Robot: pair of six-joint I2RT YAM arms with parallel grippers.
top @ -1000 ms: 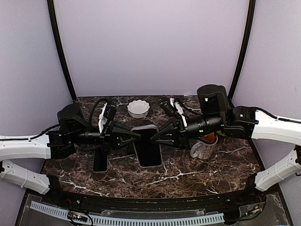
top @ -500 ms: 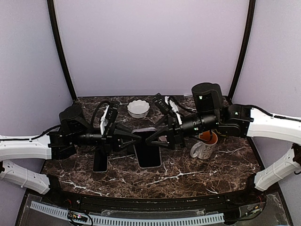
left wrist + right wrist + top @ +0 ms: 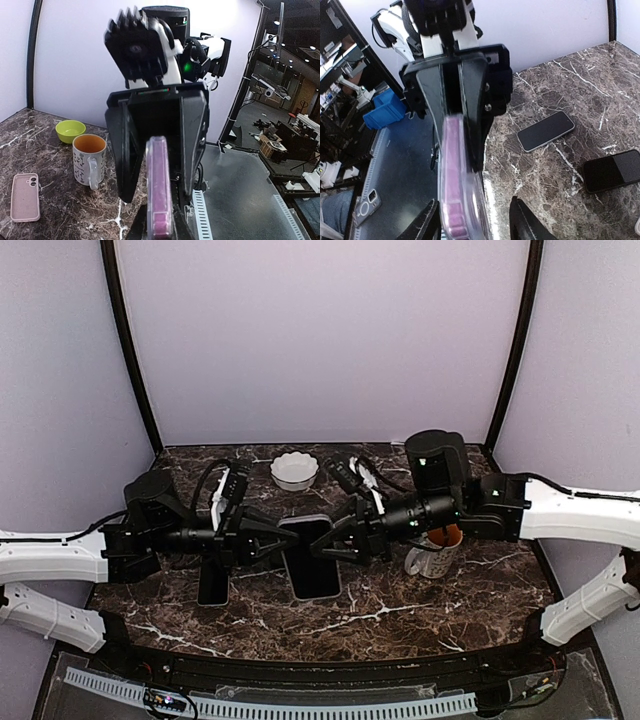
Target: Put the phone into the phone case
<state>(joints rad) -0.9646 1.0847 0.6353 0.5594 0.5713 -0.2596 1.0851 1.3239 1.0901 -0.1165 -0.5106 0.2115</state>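
Observation:
A purple phone with a clear shell round its edge [image 3: 305,530] is held off the table at the centre, between both arms. It shows edge-on in the left wrist view [image 3: 159,190] and in the right wrist view [image 3: 456,200]. My left gripper [image 3: 288,538] [image 3: 160,224] is shut on it. My right gripper [image 3: 332,540] [image 3: 476,220] is open, its fingers [image 3: 195,135] wide apart on either side of the phone without touching it. A pink phone case [image 3: 25,197] lies flat on the table near the mug.
Two dark phones lie flat on the marble table [image 3: 313,575] [image 3: 213,585], also in the right wrist view [image 3: 545,131] [image 3: 615,170]. A white mug [image 3: 428,558] [image 3: 89,160] stands under the right arm. A white bowl [image 3: 294,470] sits at the back, a green bowl [image 3: 70,130] behind the mug.
My right arm has moved left toward the left gripper, bringing its open fingers around the held phone. The left gripper has kept its hold and barely moved.

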